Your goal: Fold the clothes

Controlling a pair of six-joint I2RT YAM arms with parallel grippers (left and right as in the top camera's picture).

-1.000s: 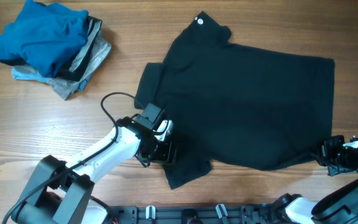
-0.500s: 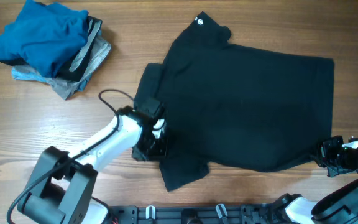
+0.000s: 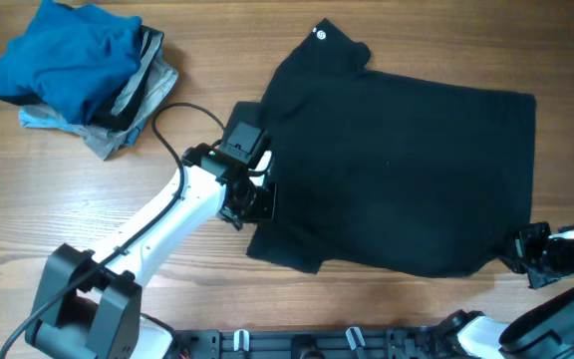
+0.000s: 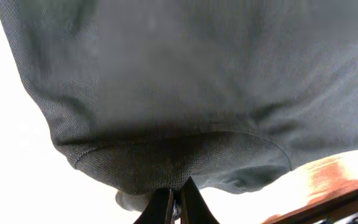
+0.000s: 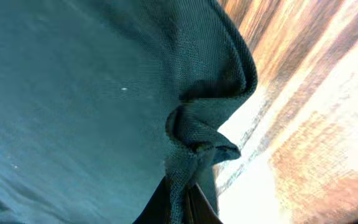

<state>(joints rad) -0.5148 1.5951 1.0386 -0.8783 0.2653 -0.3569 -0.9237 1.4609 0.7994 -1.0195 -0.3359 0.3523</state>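
Overhead view first: black T-shirt (image 3: 397, 170) lies spread across the centre and right of the frame, its long axis running from the collar end at left across toward the hem at right; your left gripper (image 3: 257, 199) sits at the shirt's left edge near centre frame, and your right gripper (image 3: 528, 249) sits at the lower right corner of the cloth; a pile of blue and grey clothes (image 3: 78, 70) rests well apart in the upper left on the wooden table (image 3: 68, 199).

Left wrist view: fingers are pinched together on a bunched fold of the T-shirt's edge, with the rest of the dark fabric rising away above them.

Right wrist view: fingers are likewise clamped on a twisted corner of fabric, with bare wood to the right.

Judging from this, the shirt's body lies to the right of your left gripper, so that arm looks better placed to carry its edge across toward the right side.
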